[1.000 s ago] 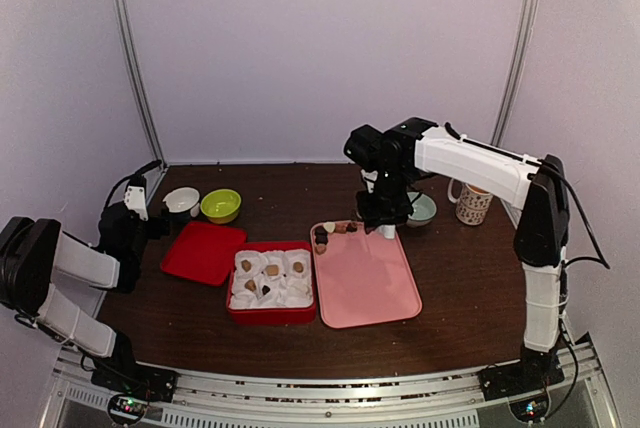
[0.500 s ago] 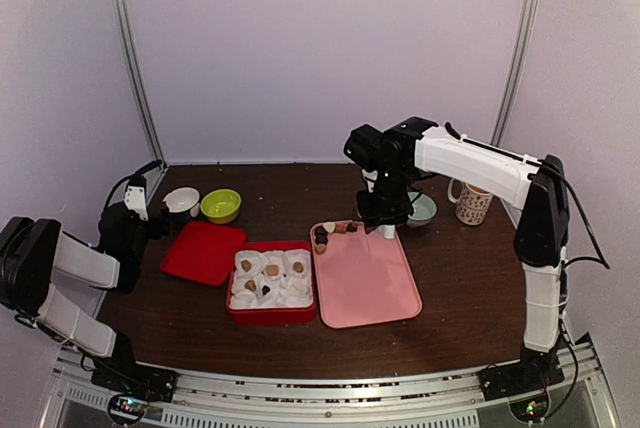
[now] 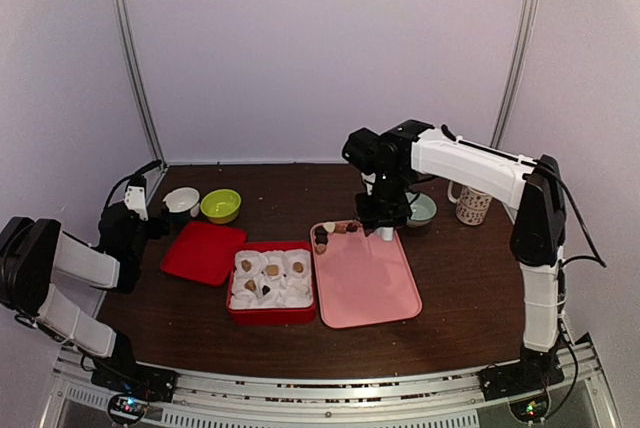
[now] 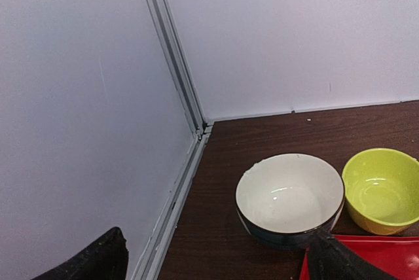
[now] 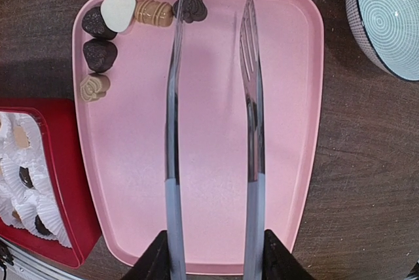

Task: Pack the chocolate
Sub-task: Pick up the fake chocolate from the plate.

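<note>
**A:** Right hand status?

**B:** Right hand (image 5: pixel 213 263) is pinching the handle end of the tongs (image 5: pixel 252 97), one finger on each outer side. The blades are spread with only bare tray between them. They point straight ahead of the hand, over the pink tray (image 5: pixel 294 97).

**A:** And the chocolate?

**B:** Chocolate (image 5: pixel 99 54) is six loose pieces bunched in the tray corner, ahead of the hand and to its left. There's a row along the far rim: dark, cream-white, light brown, dark. Two more run back along the left rim, a dark one and a light brown swirl. The left blade tip sits right at the last dark piece in the row. Can't tell if it's touching or above it.

**A:** Anything packed?

**B:** Yes. The red box (image 5: pixel 62 182) is just left of the hand, next to the tray. It holds white paper cups, several with a piece inside, some light and some dark.

**A:** Left hand?

**B:** Left hand (image 4: pixel 217 237) is spread wide, well apart from the tray. A white bowl (image 4: pixel 290 198) is just ahead of it, and a green bowl (image 4: pixel 383 192) is beside that on the right. The edge of a red lid (image 4: pixel 366 257) is by its right finger.

**A:** What else is near the right one?

**B:** A teal bowl (image 5: pixel 389 12) is ahead and to the right, off the tray on the bench (image 5: pixel 366 162).
</note>
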{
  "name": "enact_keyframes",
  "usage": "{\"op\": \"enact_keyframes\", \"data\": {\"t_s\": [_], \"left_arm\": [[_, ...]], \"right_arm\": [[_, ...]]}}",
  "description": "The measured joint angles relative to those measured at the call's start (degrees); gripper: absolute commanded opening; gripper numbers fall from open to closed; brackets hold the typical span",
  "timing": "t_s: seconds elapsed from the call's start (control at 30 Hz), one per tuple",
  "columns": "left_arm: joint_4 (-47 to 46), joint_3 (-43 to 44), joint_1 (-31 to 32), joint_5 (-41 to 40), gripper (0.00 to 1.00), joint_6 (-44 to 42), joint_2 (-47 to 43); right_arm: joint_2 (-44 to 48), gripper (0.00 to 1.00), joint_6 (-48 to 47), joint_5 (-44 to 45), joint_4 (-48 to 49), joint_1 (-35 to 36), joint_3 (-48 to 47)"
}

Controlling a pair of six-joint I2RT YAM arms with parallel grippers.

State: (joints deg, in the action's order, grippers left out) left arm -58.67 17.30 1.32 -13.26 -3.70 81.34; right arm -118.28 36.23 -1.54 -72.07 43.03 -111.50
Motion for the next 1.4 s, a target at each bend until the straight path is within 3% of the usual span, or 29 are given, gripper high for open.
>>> {"op": "enact_keyframes", "data": {"t_s": [1.4], "left_arm": [[0.0,0.0,0.0,0.0,0.98,0.0,0.0]], "right_arm": [[-9.09,0.38,0.02,3.54,-3.52,0.48,-9.53]]}}
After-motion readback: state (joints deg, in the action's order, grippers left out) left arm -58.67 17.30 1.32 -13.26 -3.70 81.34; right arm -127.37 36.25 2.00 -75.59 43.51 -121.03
